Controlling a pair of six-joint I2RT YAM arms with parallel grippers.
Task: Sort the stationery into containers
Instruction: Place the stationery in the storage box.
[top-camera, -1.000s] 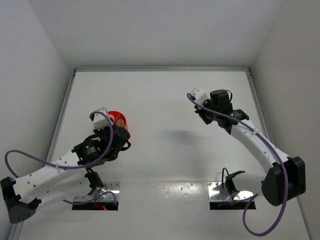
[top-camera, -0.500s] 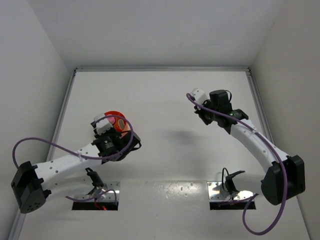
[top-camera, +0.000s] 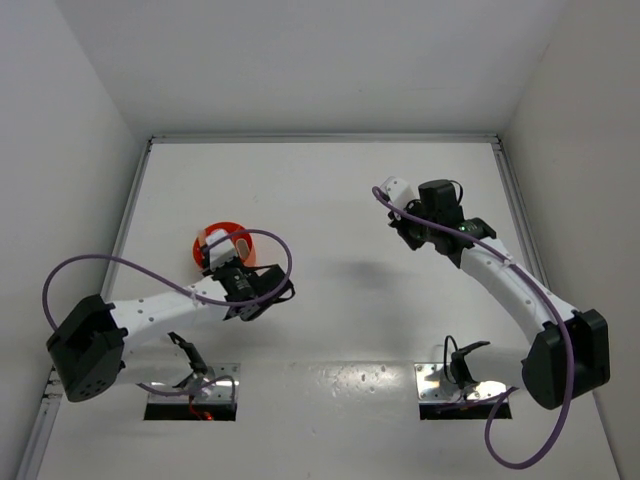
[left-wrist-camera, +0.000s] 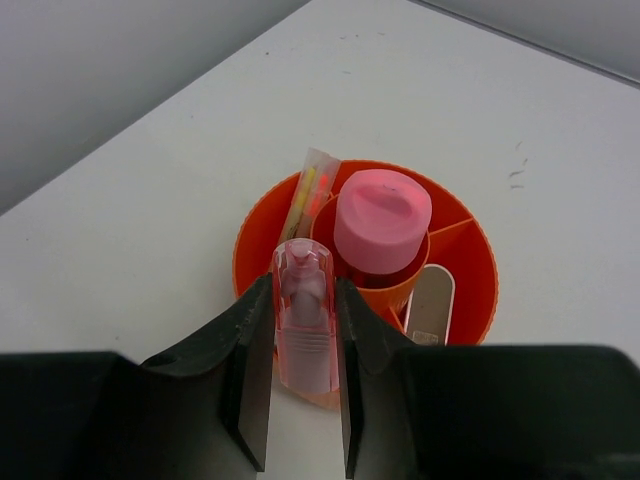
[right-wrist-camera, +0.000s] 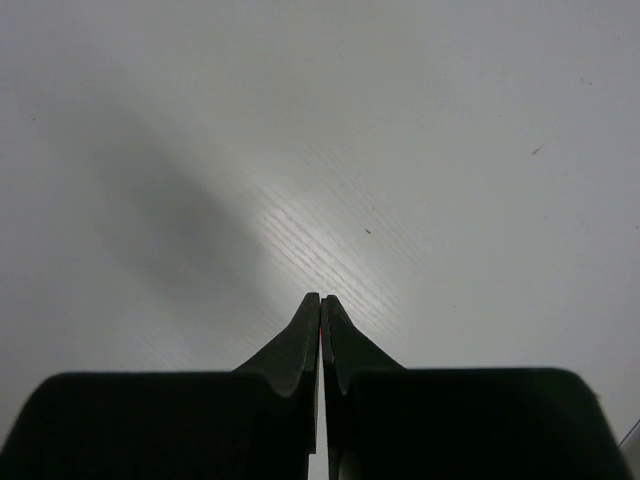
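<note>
My left gripper (left-wrist-camera: 304, 285) is shut on a translucent pink bar (left-wrist-camera: 305, 325), which it holds above the near rim of the round orange tub (left-wrist-camera: 478, 250). A pink-capped tube (left-wrist-camera: 382, 220) stands upright in the tub's middle cup. Thin pink and yellow sticks (left-wrist-camera: 310, 192) lean in the left compartment. A beige block (left-wrist-camera: 430, 305) lies in the right compartment. In the top view the tub (top-camera: 238, 236) shows partly behind my left wrist. My right gripper (right-wrist-camera: 320, 298) is shut on nothing, well above the bare table on the right side.
White walls close in the table on the left, back and right. The right arm (top-camera: 500, 275) reaches over the right half of the table. Metal mounting plates (top-camera: 440, 385) lie at the near edge.
My left arm has swung round, turning its wrist with the fingers still over the tub, so more of the orange rim shows. The right arm has not moved.
</note>
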